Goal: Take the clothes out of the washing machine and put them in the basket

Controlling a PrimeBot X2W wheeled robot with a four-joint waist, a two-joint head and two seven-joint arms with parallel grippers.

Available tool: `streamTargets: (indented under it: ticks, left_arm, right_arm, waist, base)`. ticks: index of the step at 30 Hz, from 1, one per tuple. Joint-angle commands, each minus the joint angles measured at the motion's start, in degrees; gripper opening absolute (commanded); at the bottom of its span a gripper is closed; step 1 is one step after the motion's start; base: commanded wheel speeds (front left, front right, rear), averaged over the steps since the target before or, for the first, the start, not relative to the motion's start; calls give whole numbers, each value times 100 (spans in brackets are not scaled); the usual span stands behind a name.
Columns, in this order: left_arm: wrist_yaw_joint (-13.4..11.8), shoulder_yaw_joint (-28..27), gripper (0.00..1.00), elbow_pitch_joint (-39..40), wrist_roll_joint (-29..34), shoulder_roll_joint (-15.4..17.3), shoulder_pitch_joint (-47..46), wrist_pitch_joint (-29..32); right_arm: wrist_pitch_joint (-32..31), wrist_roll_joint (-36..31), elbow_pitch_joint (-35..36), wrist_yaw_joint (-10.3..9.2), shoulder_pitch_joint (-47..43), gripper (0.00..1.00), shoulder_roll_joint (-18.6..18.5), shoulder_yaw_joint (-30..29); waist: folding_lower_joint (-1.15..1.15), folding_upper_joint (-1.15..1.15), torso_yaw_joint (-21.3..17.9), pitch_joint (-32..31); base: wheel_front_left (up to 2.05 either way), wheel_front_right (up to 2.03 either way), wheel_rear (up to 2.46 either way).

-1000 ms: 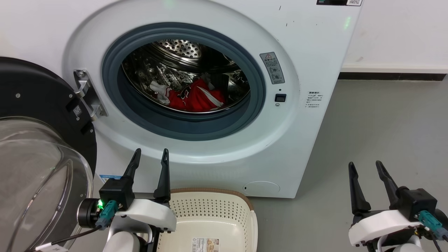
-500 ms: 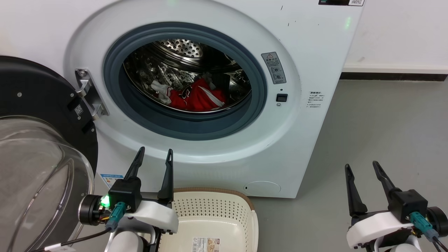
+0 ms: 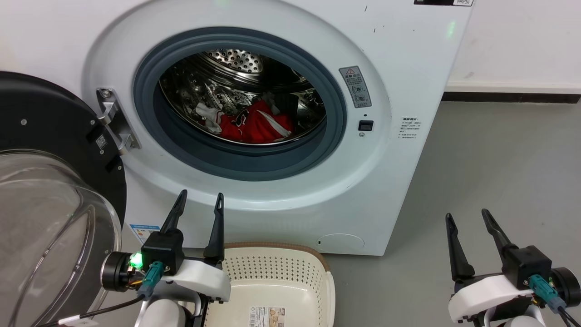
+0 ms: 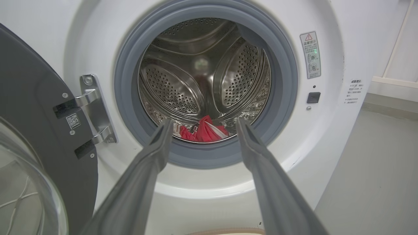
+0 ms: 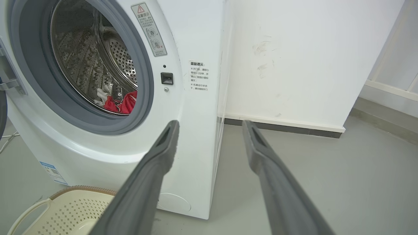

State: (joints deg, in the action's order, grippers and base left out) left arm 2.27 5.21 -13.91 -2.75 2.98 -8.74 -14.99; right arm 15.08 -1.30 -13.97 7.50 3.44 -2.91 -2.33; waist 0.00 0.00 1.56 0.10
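The red clothes (image 3: 254,126) with white trim lie at the bottom of the steel drum of the white washing machine (image 3: 399,54); they also show as the clothes (image 4: 204,130) and the clothes (image 5: 122,102) in the wrist views. The cream basket (image 3: 277,272) stands on the floor in front of the machine, with nothing but a paper label inside. My left gripper (image 3: 200,202) is open, below the porthole and at the basket's left rim. My right gripper (image 3: 467,218) is open over the floor, right of the machine. Both are empty.
The black-framed clear domed door (image 3: 50,190) is swung open at the left, close to my left arm. Grey floor (image 3: 490,154) stretches to the right of the machine, with a white wall and dark skirting (image 3: 508,97) behind it.
Both grippers have stayed about where they were a second ago, and the head view has shifted a little. The clothes and basket lie as before.
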Motion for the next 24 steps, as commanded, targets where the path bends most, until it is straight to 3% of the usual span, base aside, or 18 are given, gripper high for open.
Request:
streamTargets:
  ticks: [1,10,24]
  left_arm:
    - [-11,-15,100,-1,-10,-1,-73,-30]
    - [-66,-29,100,53,-31,-8,-252,-29]
    - [-306,-289,100,-287,68,108,-1655,-23]
  right_arm:
    - [12,39,-14,-2,58,100,5,7]
    - [-5,43,117,-2,169,100,5,49]
    - [-65,131,608,-2,798,100,6,364]
  waist:
    - [0,0,-3,3]
    - [0,0,-6,267]
    - [0,0,-360,1620]
  base:
    - [0,0,0]
    - [0,0,0]
    - [0,0,0]
